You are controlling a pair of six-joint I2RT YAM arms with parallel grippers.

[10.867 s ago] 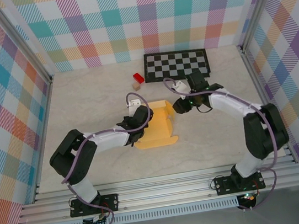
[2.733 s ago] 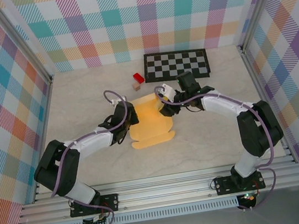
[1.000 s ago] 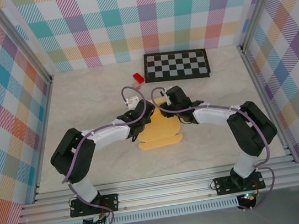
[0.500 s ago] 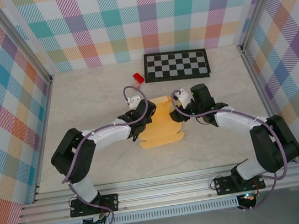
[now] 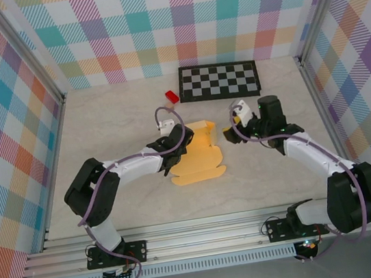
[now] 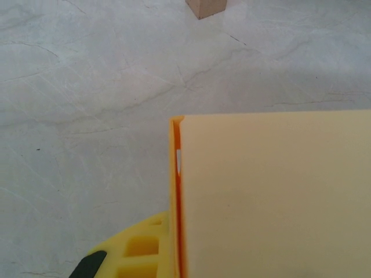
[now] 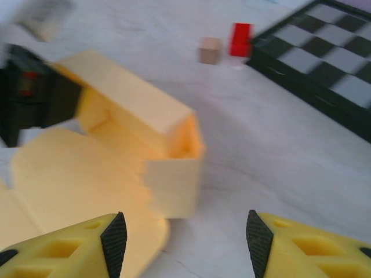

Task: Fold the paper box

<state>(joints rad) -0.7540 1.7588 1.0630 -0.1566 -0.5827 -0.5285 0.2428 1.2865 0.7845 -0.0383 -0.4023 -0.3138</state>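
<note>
Table [image 5: 111, 125] bears one paper box [image 5: 199, 163], one red block [image 7: 240, 39], one tan block [image 7: 210, 50]

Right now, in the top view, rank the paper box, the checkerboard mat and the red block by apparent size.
1. checkerboard mat and paper box: too close to rank.
2. red block: clearly smallest.

Left arm [image 5: 131, 169] and right arm [image 5: 302, 149] bend inward, right jaws spread wide.
</note>
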